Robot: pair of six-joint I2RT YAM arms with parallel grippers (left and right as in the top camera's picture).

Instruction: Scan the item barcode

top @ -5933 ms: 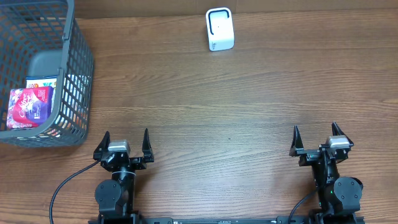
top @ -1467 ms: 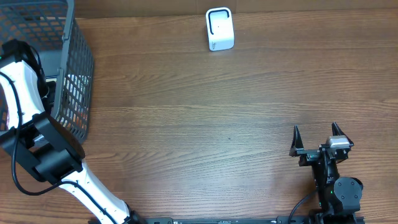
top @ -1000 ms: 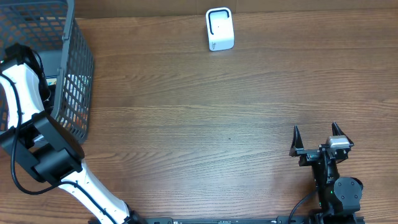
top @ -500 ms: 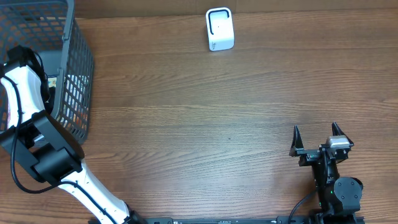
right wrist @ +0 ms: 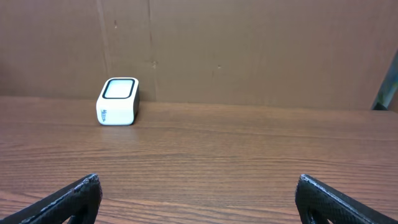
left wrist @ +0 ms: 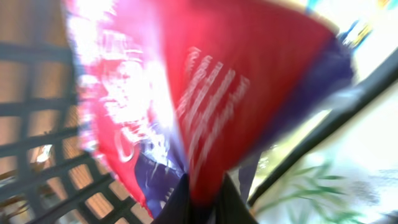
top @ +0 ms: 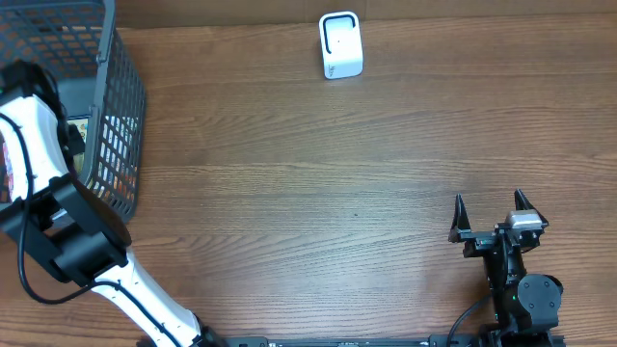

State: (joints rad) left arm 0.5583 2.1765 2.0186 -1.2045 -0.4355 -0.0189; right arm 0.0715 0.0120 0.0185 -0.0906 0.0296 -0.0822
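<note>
The item is a red and purple packet (left wrist: 205,93), blurred and filling most of the left wrist view. My left gripper (left wrist: 202,202) is shut on its lower edge, a fold of red foil pinched between the two dark fingers. Overhead, the white left arm (top: 29,125) reaches down into the grey basket (top: 120,116) and covers the gripper; only a red sliver of the packet (top: 5,172) shows. The white barcode scanner (top: 340,45) stands at the table's far edge, also in the right wrist view (right wrist: 117,101). My right gripper (top: 492,217) rests open at the front right, holding nothing.
The basket's grey mesh wall (left wrist: 37,162) is close on the left of the packet. A white pack with green print (left wrist: 348,180) lies in the basket beside it. A brown cardboard wall (right wrist: 249,50) runs behind the table.
My left gripper has shut on the packet inside the basket. The left arm has moved well to the left, into the basket, and a red edge of the packet now shows. The right arm is still.
</note>
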